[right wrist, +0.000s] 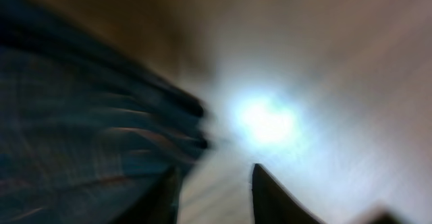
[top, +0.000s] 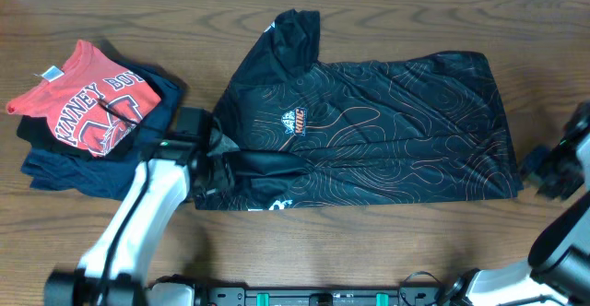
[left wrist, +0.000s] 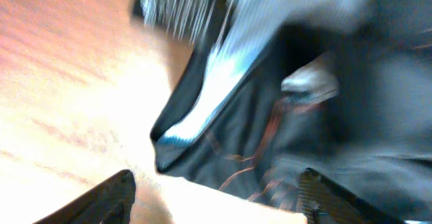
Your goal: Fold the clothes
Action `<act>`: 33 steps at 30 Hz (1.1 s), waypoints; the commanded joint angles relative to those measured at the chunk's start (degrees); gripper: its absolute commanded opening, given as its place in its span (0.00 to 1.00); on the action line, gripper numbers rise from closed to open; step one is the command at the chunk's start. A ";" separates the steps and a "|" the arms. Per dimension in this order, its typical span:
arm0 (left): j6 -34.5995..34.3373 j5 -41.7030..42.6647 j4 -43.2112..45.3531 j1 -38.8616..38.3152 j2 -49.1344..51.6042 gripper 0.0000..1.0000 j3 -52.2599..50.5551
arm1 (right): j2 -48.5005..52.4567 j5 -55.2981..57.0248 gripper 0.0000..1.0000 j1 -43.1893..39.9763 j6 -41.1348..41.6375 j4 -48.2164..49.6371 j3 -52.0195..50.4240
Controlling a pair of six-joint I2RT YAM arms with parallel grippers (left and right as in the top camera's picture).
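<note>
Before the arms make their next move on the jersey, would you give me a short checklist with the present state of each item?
1. Jersey body spread flat on the table: ok.
2. Sleeve by the left gripper smooth: not ok, it is bunched.
3. Left gripper open, no fabric clamped: ok.
4. Right gripper open, nothing between its fingers, beside the jersey's hem: ok.
5. Red T-shirt and navy shirt apart from the jersey: ok.
6. Wrist views sharp enough to judge contact: not ok, both are blurred.
</note>
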 commanded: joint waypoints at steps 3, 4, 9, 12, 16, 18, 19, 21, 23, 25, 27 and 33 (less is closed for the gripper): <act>2.51 3.82 0.42 0.39 -6.21 0.83 6.32 | -5.18 -16.61 0.45 1.92 -12.00 -0.74 11.15; 3.82 6.23 0.46 0.39 -5.75 0.83 8.46 | -5.16 -17.20 0.50 3.23 -13.20 -1.44 13.20; 6.73 10.56 -0.63 0.39 2.05 0.83 21.07 | -5.14 -17.14 0.66 9.90 -19.39 -3.23 16.96; 8.46 10.60 -1.64 0.39 10.21 0.84 31.21 | -5.14 -17.14 0.73 12.79 -20.57 -2.60 17.07; 13.42 13.84 -1.49 0.39 23.26 0.89 45.40 | -5.14 -17.14 0.75 14.80 -20.94 -2.38 17.07; 15.63 14.88 -0.11 0.39 30.10 0.91 51.91 | -5.14 -17.16 0.77 15.41 -20.92 -2.69 17.07; 16.48 15.52 0.83 0.39 32.65 0.92 54.12 | -5.14 -17.16 0.77 15.69 -20.92 -2.93 17.07; 17.25 15.91 4.76 0.39 39.12 0.92 58.53 | -5.14 -17.14 0.78 16.00 -20.92 -3.50 17.07; 17.20 16.17 9.46 0.39 43.95 0.92 60.28 | -5.14 -17.11 0.78 16.00 -20.92 -3.91 17.07; 17.18 17.03 14.53 0.39 47.82 0.92 60.37 | -5.14 -17.11 0.78 16.00 -20.92 -4.44 17.07; 17.16 18.25 18.14 0.28 50.88 0.92 60.37 | -5.14 -17.11 0.78 16.00 -20.92 -4.92 17.07; 16.79 18.38 25.94 0.28 57.86 0.92 60.37 | -5.14 -17.09 0.80 16.00 -20.90 -6.38 17.07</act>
